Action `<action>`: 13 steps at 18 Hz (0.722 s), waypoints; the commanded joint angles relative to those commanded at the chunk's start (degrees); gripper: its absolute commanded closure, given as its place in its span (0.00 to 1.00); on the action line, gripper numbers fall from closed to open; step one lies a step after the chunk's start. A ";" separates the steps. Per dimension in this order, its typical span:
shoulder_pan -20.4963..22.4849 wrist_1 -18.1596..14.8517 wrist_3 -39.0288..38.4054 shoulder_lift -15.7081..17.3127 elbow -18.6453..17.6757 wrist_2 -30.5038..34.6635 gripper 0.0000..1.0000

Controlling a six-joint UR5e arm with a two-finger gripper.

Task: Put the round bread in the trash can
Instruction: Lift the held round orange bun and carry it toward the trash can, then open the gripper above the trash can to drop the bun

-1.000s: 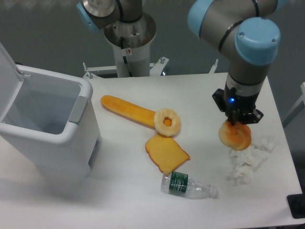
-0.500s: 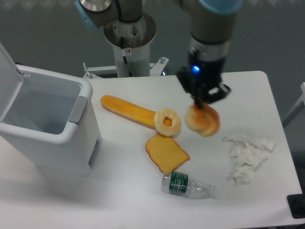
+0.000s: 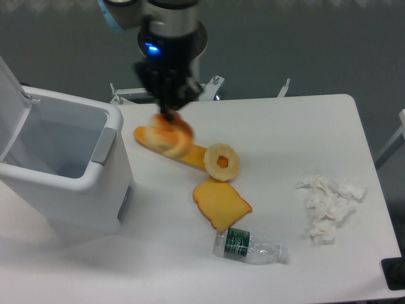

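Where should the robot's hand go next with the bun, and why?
Probably a little more toward the trash can, until it is over the opening. The gripper holds the round bread in the air, but above the long bread on the table, not the bin. The lid is up, so nothing blocks the way.

The arm reaches down from the desk's far edge, wrist slightly tilted, a blue light glowing on its dark housing. The gripper point(image 3: 169, 118) points mostly down, fingers clamped on the round bread point(image 3: 167, 136), which hangs blurred beneath them, clear of the desk.
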 joint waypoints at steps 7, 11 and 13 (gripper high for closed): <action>-6.34 0.00 -6.34 0.17 -1.05 -6.84 0.07; -6.34 1.05 -5.73 1.40 -0.96 -7.04 0.00; -6.17 2.37 -5.20 1.58 -0.96 -6.16 0.00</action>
